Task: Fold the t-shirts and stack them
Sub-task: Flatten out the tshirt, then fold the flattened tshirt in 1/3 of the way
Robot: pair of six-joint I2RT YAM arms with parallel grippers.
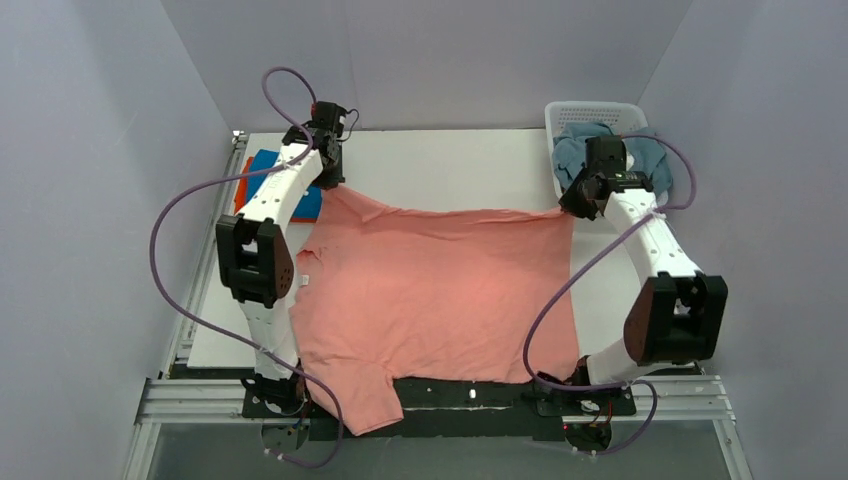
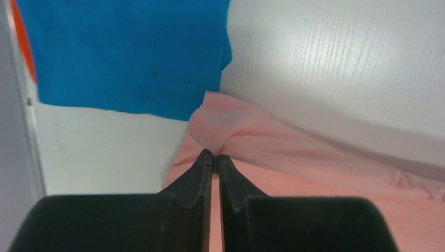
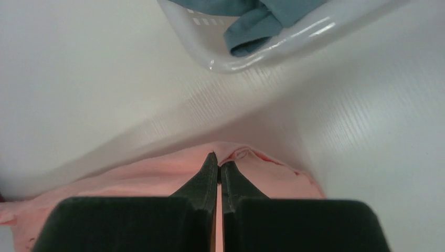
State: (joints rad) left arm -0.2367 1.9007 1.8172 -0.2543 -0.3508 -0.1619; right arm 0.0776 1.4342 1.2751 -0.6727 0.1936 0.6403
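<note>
Only overhead, salmon-pink t-shirt (image 1: 440,290) whole; wrist views, mere corners.

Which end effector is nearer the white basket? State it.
Right. The right end effector grips the pink t-shirt just before the basket; the left end effector is across the table.

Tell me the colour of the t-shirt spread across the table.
Salmon pink; the t-shirt shows best in the top view.

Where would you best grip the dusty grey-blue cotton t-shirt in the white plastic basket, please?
I'd pinch, from above, the dusty grey-blue cotton t-shirt at the fold bunched by the white plastic basket rim: its walls block sideways approaches.
</note>
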